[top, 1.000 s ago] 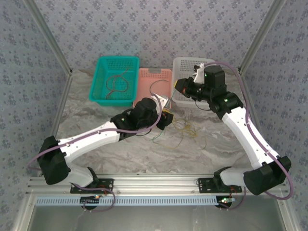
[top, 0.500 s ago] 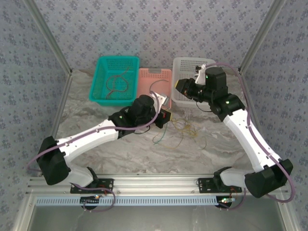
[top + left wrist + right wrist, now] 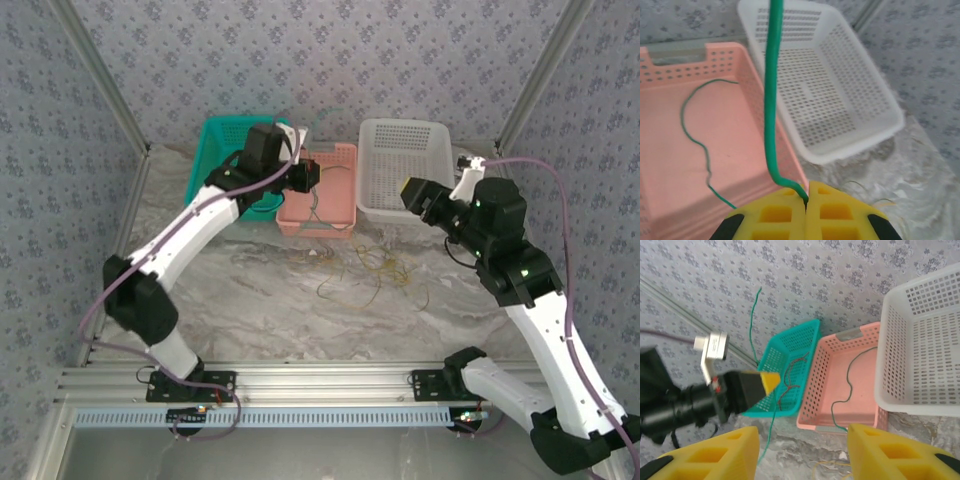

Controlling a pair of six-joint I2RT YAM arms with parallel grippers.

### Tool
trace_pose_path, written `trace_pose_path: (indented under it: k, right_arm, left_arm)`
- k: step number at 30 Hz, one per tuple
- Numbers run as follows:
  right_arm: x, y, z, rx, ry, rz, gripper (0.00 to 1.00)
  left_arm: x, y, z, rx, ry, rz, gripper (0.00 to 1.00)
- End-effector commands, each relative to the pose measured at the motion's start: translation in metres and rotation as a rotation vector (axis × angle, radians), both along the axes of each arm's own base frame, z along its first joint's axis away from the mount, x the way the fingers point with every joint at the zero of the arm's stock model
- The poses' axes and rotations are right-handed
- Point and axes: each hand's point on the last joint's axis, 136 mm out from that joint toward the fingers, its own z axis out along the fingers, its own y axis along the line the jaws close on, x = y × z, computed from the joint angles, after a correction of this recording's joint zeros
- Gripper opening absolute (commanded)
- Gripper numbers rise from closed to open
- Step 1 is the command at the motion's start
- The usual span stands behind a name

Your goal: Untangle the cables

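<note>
One green cable (image 3: 771, 100) is clamped in the closed left fingers (image 3: 807, 196) above the pink basket (image 3: 670, 75), where a second green cable (image 3: 695, 130) already lies. Red cables (image 3: 790, 367) lie in the teal basket (image 3: 771, 360) beside these fingers. A yellow tangle (image 3: 378, 265) is left on the surface (image 3: 250, 300), below the right fingers (image 3: 875, 450), which are spread and empty. Sorting is judged partly done.

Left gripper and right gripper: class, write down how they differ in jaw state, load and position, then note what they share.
The left gripper is shut, its jaws pressed together; the right gripper stands open. The left gripper pinches a green cable; the right gripper holds nothing. The left gripper hangs over the pink basket; the right gripper sits by the white basket's near side. Both have yellow fingers.
</note>
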Motion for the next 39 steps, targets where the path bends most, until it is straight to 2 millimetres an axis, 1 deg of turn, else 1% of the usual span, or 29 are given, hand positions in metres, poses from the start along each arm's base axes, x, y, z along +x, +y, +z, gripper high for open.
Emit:
trace_pose_path:
  k: [1, 4, 6, 9, 12, 15, 20, 23, 24, 25, 26, 28, 29, 30, 32, 35, 36, 37, 39]
  right_arm:
    - [0.007, 0.017, -0.009, -0.051, -0.01, 0.088, 0.52]
    - [0.01, 0.032, -0.014, -0.076, -0.004, 0.155, 0.53]
    - [0.011, 0.04, -0.015, -0.09, -0.016, 0.186, 0.54]
    - [0.012, 0.047, -0.015, -0.108, -0.033, 0.206, 0.56]
    - [0.015, 0.052, -0.017, -0.119, -0.034, 0.21, 0.56]
    - [0.017, 0.059, -0.02, -0.125, -0.025, 0.222, 0.56]
    - [0.02, 0.068, -0.025, -0.136, -0.012, 0.231, 0.56]
    - [0.022, 0.071, -0.027, -0.137, -0.008, 0.229, 0.56]
    - [0.022, 0.072, -0.028, -0.138, -0.006, 0.231, 0.56]
    - [0.023, 0.072, -0.029, -0.141, -0.003, 0.231, 0.56]
    - [0.023, 0.072, -0.031, -0.144, 0.002, 0.23, 0.56]
    - [0.023, 0.072, -0.033, -0.15, 0.007, 0.228, 0.56]
    - [0.023, 0.071, -0.034, -0.15, 0.009, 0.225, 0.57]
    - [0.023, 0.071, -0.034, -0.15, 0.01, 0.221, 0.57]
    - [0.022, 0.067, -0.036, -0.153, 0.016, 0.206, 0.56]
    - [0.018, 0.059, -0.041, -0.151, 0.025, 0.174, 0.57]
    - [0.016, 0.057, -0.045, -0.15, 0.033, 0.167, 0.56]
    - [0.014, 0.053, -0.056, -0.157, 0.054, 0.151, 0.56]
    - [0.009, 0.043, -0.071, -0.17, 0.085, 0.114, 0.55]
  left_arm:
    - [0.024, -0.002, -0.025, 0.087, 0.045, -0.037, 0.0]
    - [0.049, -0.011, -0.052, 0.174, 0.092, -0.055, 0.0]
    - [0.057, -0.011, -0.078, 0.257, 0.132, -0.062, 0.0]
    - [0.071, -0.006, -0.11, 0.366, 0.157, -0.038, 0.0]
    - [0.08, 0.003, -0.135, 0.457, 0.17, -0.012, 0.0]
    - [0.086, 0.009, -0.153, 0.514, 0.187, 0.009, 0.0]
    - [0.087, 0.012, -0.177, 0.604, 0.201, 0.004, 0.0]
    - [0.087, 0.013, -0.184, 0.608, 0.217, 0.012, 0.0]
    - [0.087, 0.012, -0.184, 0.606, 0.217, 0.014, 0.0]
    - [0.087, 0.012, -0.184, 0.606, 0.218, 0.018, 0.04]
    - [0.088, 0.013, -0.181, 0.609, 0.214, 0.027, 0.15]
    - [0.09, 0.015, -0.17, 0.614, 0.199, 0.055, 0.4]
    - [0.09, 0.015, -0.162, 0.612, 0.183, 0.066, 0.47]
    - [0.09, 0.013, -0.153, 0.605, 0.166, 0.07, 0.52]
    - [0.089, 0.01, -0.128, 0.572, 0.126, 0.088, 0.58]
    - [0.086, 0.008, -0.085, 0.51, 0.069, 0.133, 0.64]
    - [0.084, 0.009, -0.071, 0.488, 0.053, 0.144, 0.65]
    - [0.08, 0.009, -0.057, 0.467, 0.038, 0.155, 0.65]
    - [0.07, 0.011, -0.035, 0.44, 0.016, 0.177, 0.64]
